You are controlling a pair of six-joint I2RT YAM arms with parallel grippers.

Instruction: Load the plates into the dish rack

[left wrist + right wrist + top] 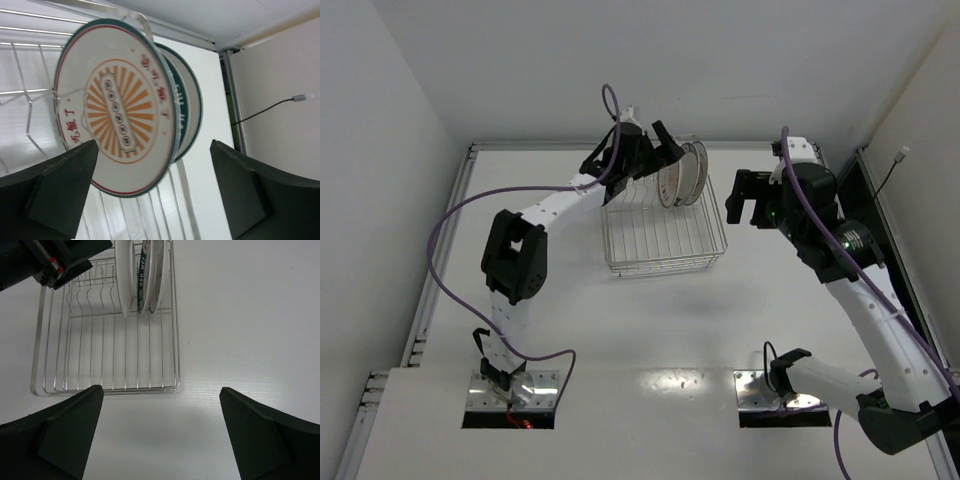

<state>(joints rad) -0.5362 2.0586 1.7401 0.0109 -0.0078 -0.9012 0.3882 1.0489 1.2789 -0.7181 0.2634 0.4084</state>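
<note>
We see three plates (142, 275) standing up in the rack (107, 389), side by side at its far right end. The sunburst plate (117, 107) faces our left gripper (668, 143). The teal-rim plate (189, 100) stands just behind it. Our left gripper is right by the plates, its jaws wide apart, holding nothing. Our right gripper (748, 208) hangs over the table (620, 330) to the right of the rack. Its jaws are wide apart too, and it holds nothing.
</note>
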